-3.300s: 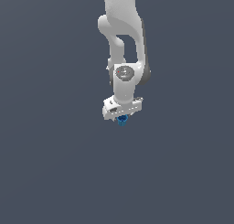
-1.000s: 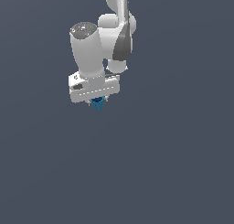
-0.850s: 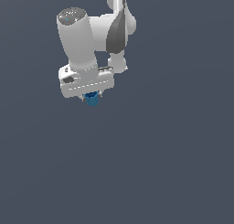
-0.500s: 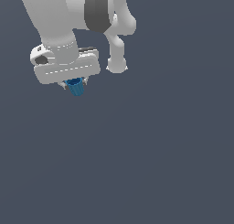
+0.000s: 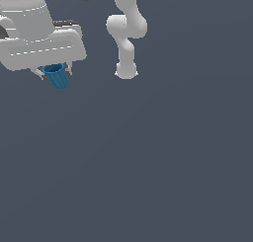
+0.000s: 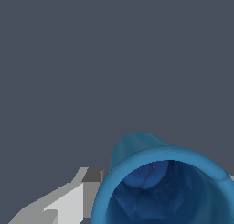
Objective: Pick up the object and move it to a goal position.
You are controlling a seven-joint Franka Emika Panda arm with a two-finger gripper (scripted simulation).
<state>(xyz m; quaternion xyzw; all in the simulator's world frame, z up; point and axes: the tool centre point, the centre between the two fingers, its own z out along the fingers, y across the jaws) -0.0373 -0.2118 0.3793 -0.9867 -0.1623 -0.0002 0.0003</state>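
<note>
The object is a small blue ribbed cup (image 5: 58,76), tapered like a tiny bucket. It hangs under my white gripper (image 5: 54,72) at the upper part of the exterior view's left, clear of the grey floor. The gripper is shut on the cup, with short fingers (image 5: 37,73) showing at each side of its rim. In the wrist view the cup (image 6: 160,182) fills the near corner, its open mouth facing the camera, with one grey finger (image 6: 75,198) beside it.
The white arm's base and lower links (image 5: 126,38) stand at the back in the exterior view. A plain dark grey floor (image 5: 148,162) fills everything else. No goal marker shows.
The gripper with the cup has moved toward the exterior view's left and closer to the camera, so the hand looks much larger. The cup stays in the grip.
</note>
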